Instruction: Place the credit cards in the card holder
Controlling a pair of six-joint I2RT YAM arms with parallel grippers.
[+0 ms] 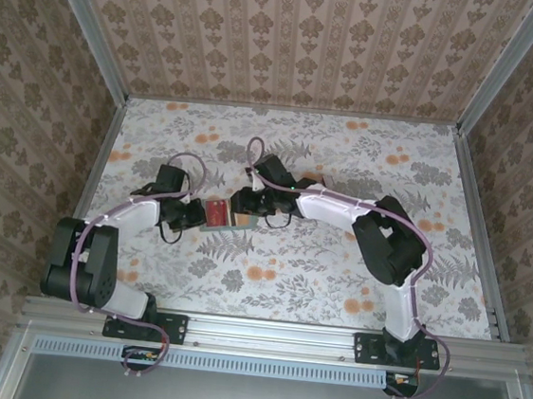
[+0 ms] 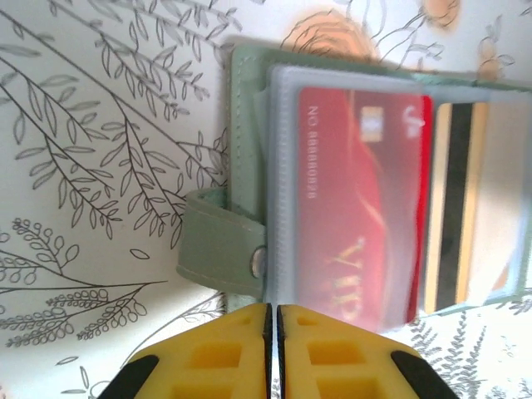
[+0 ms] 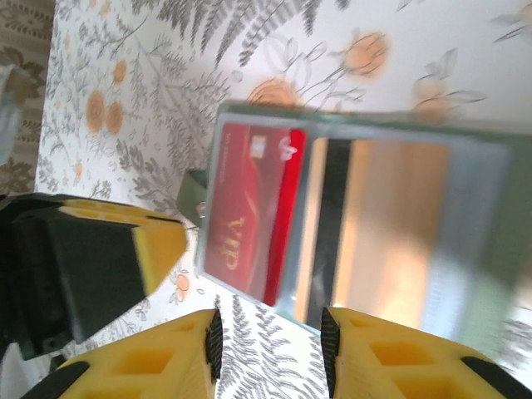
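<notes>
Card holder: the card holder (image 2: pixel 243 125) lies open on the floral table (image 1: pixel 335 273), mid-table between both grippers. From above I make out little beyond a red patch.
Red card: the red card (image 2: pixel 357 199) sits in a clear sleeve nearest the left gripper, "VIP" legible.
Orange-yellow card: the orange-yellow card (image 2: pixel 475 216) fills the adjoining sleeve, its face blurred.
Strap: the snap strap (image 2: pixel 218 253) juts from the holder's left edge.
Left gripper: the left gripper (image 2: pixel 273 332) is nearly closed, fingertips slightly apart, just left of the holder.
Right gripper: the right gripper (image 3: pixel 270 349) is released, jaws apart at the holder's edge. I cannot tell whether it touches.
</notes>
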